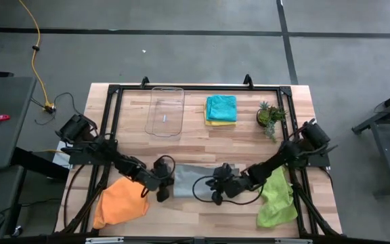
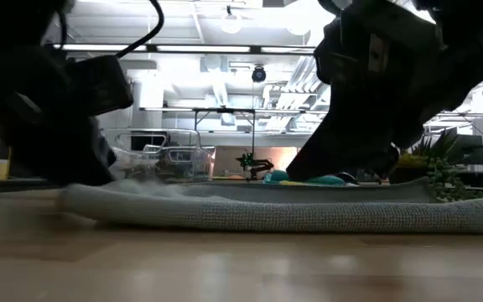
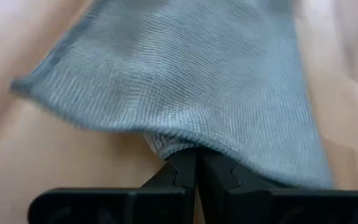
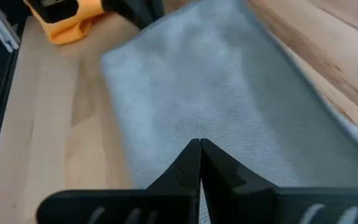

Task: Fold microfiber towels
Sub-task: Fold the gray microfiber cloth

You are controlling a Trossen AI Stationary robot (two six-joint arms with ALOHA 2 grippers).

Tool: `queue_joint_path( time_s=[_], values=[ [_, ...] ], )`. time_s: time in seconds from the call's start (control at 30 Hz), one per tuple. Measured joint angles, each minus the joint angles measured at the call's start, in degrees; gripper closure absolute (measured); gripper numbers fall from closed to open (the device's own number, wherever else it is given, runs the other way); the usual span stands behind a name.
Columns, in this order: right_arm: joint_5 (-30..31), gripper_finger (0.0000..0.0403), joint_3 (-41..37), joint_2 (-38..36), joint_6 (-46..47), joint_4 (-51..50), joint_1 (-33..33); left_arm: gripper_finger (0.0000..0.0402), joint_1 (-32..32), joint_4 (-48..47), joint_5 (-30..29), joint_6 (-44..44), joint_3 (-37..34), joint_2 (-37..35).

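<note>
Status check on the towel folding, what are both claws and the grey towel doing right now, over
Left claw shut on grey towel edge. Right claw shut, pressed on the same towel. Towel flat on table, mid-fold. Orange towel and lime towel waiting alongside, nothing blocking.

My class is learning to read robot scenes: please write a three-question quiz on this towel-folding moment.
1. True or false: both end effectors pinch the grey towel.
2. Which towel lies on top of the yellow towel at the far side? A) orange B) teal-blue C) lime green
3. Fill in: the orange towel lies near the ___ arm.

Key: 1 false: only the left end effector pinches the grey cloth. 2 B, the teal-blue towel. 3 left.
</note>
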Motion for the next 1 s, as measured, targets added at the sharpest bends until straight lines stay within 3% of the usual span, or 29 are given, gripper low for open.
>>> queue_joint_path(
  time_s=[0.2, 0.43, 0.83, 1.0],
  values=[
    [-2.67, 0.0403, 0.0, 3.23, 3.89, 0.27, -0.02, 0.0401, 2.0, -0.01, -6.67, 4.91, 0.94, 0.0],
    [-3.13, 0.0403, 0.29, 7.69, 6.42, 3.05, 0.74, 0.0401, 4.59, 0.29, -18.65, 12.71, 1.2, 0.0],
    [-4.62, 0.0403, 0.17, 8.01, 5.04, 5.42, 2.83, 0.0401, 6.34, 3.02, -24.86, 21.69, 1.2, -0.23],
    [-9.8, 0.0403, 0.13, 7.48, 4.07, 6.12, 2.84, 0.0401, 6.04, 4.22, -25.57, 26.26, 1.2, -2.87]
  ],
)
